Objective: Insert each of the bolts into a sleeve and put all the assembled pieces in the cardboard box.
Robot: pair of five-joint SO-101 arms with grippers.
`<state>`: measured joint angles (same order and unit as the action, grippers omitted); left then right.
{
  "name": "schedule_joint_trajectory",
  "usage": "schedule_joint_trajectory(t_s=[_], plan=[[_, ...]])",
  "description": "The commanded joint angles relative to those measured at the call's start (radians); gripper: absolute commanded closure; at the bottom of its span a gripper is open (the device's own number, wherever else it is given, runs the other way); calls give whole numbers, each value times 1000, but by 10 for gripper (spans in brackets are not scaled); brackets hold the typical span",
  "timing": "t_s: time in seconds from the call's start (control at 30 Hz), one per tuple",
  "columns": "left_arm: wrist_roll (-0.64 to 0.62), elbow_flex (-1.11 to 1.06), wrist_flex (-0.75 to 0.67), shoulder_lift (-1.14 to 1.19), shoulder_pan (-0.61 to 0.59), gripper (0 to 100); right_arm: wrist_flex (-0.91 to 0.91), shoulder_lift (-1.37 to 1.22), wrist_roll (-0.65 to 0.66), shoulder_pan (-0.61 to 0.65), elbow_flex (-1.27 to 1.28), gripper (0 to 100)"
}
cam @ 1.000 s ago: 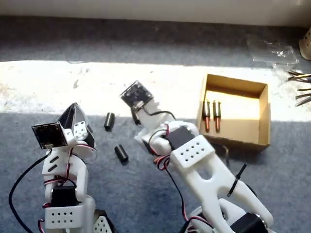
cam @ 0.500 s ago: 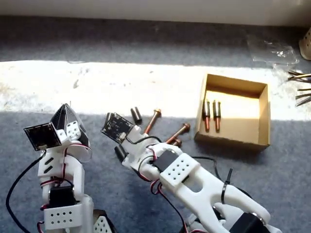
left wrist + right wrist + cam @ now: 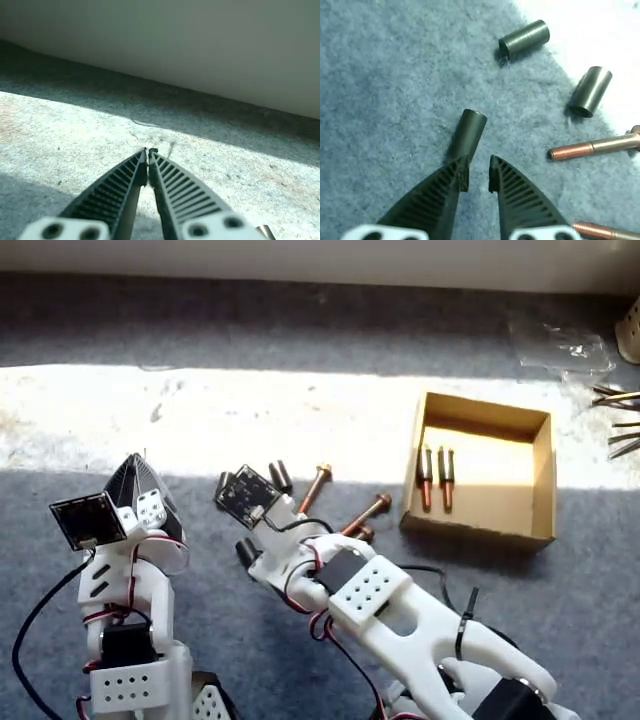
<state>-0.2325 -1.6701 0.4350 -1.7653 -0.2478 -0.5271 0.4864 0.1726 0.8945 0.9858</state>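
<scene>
**Right pincer (image 3: 477, 175) open a crack at a dark sleeve**

Its black ribbed fingers stand a narrow gap apart and hold nothing. Just past the tips, a smooth dark metal sleeve (image 3: 469, 131) lies on the fuzzy grey-blue carpet (image 3: 380, 75). The near end of this sleeve is hidden behind one fingertip. Two more sleeves, short hollow tubes, lie farther off and apart from each other (image 3: 524, 39) (image 3: 590, 91). To their right is a copper-coloured bolt (image 3: 595, 146) with a threaded tip, its head cut off at the edge. A second bolt (image 3: 600, 231) shows only part of its shank.

From above, these loose pieces lie mid-table, left of the cardboard box (image 3: 470, 523). The box is open-topped and brown, with sunlight on its floor. Two assembled pieces (image 3: 425, 478) (image 3: 446, 478) lie side by side inside it, each dark at the far end and copper at the near end. A third bolt (image 3: 366, 533) pokes out from under the white right arm (image 3: 400, 610), and most of it is hidden.

At the left, the left pincer (image 3: 148, 152) is closed tip to tip and empty over the sunlit carpet.
</scene>
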Motion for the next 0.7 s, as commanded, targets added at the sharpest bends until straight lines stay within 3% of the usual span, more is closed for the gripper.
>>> schedule_joint_trajectory(t_s=[0.0, 0.13, 0.3, 0.67], plan=[[3, 18, -23, -13, -10, 972, 48, 31, -11, 13, -15, 940], [0, 18, -23, -13, -41, 972, 44, 31, -11, 16, -39, 940], [0, 16, -38, -13, -53, 972, -110, -19, -60, 13, -194, 940], [0, 16, -38, -13, -53, 972, -179, -378, -81, 18, -401, 940]])
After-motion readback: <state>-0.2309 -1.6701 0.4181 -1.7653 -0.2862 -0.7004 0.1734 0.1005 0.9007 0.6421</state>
